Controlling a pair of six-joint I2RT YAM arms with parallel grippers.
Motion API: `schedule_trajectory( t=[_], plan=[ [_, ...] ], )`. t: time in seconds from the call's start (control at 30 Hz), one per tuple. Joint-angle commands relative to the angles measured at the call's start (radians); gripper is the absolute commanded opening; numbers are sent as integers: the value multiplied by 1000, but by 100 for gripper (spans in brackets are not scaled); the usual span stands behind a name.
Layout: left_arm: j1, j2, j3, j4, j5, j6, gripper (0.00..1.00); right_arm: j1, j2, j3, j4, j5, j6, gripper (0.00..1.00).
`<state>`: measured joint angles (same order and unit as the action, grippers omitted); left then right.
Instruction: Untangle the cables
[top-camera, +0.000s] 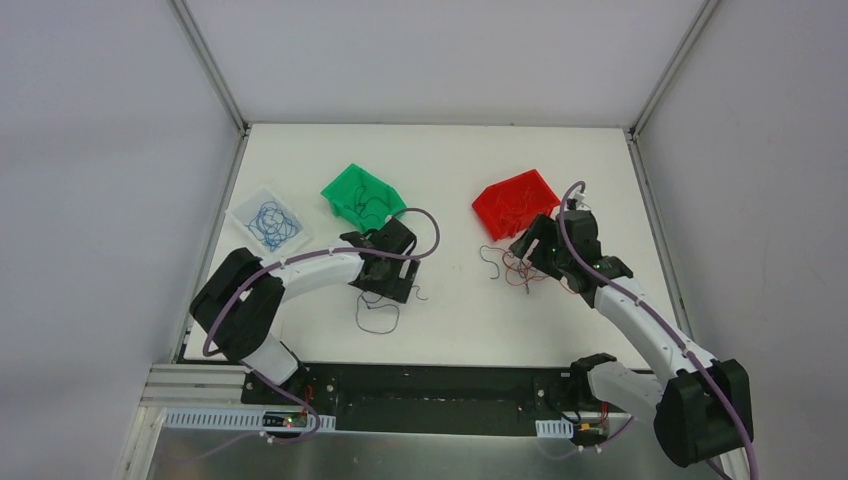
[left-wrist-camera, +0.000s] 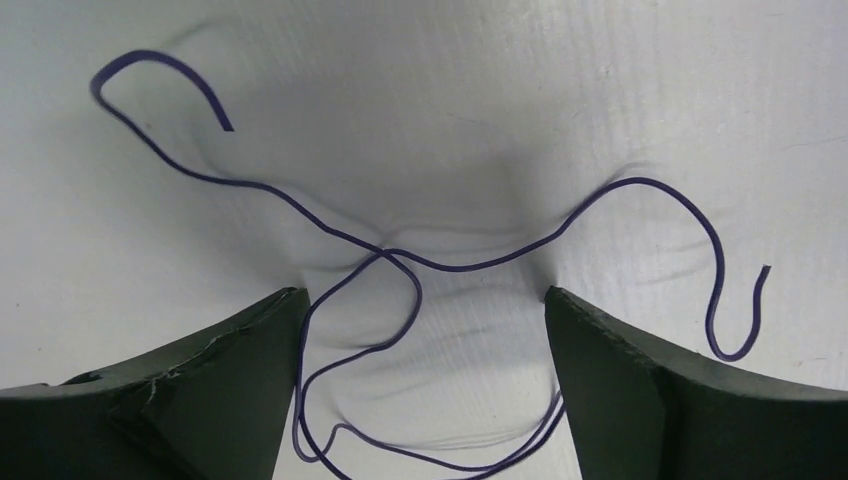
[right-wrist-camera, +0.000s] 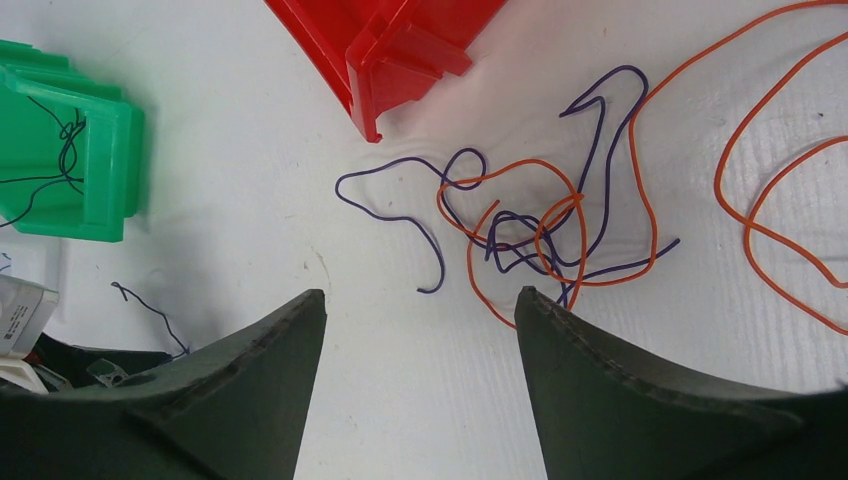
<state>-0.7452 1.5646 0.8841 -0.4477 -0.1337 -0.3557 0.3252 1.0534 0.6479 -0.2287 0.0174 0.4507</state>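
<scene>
A single dark purple cable lies in loose loops on the white table, partly between the fingers of my open left gripper. From above, this cable lies just in front of the left gripper. A small tangle of purple and orange cables lies just ahead of my open, empty right gripper. From above, the tangle sits by the right gripper. More loose orange cable trails to the right.
A red bin with wires stands behind the right gripper, and a green bin with dark wires behind the left. A clear tray of blue wires sits at far left. One end of the purple cable sticks out beside the left gripper.
</scene>
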Motion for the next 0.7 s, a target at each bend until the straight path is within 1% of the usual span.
schedule_trajectory(
  t=[0.0, 0.03, 0.07, 0.1, 0.13, 0.2, 0.23, 0.43, 0.53, 0.67],
  plan=[
    [4, 44, 4, 25, 38, -19, 86, 5, -37, 1, 7, -4, -19, 72],
    [7, 51, 3, 32, 49, -23, 81, 3, -38, 0, 6, -3, -20, 72],
    [9, 59, 2, 36, 61, -26, 73, 2, -41, 1, 5, -2, -20, 72],
    [14, 64, -1, 41, 75, -27, 57, 3, -42, 3, 4, -2, -21, 72],
    [17, 67, -4, 46, 80, -28, 39, 3, -45, 3, 2, -1, -23, 72],
    [18, 65, -13, 53, 65, -32, 6, 2, -50, 6, -1, 1, -28, 72],
    [18, 64, -17, 54, 54, -33, 0, 2, -52, 7, -3, 1, -28, 72],
    [19, 25, -14, 60, 49, -27, 0, -5, -63, 9, -11, -2, -30, 72],
    [18, -45, 0, 51, 42, -21, 0, -6, -67, 10, -15, -2, -34, 72],
    [18, -151, 71, -33, -9, -5, 0, -6, -72, 11, -17, -4, -34, 72]
  ],
)
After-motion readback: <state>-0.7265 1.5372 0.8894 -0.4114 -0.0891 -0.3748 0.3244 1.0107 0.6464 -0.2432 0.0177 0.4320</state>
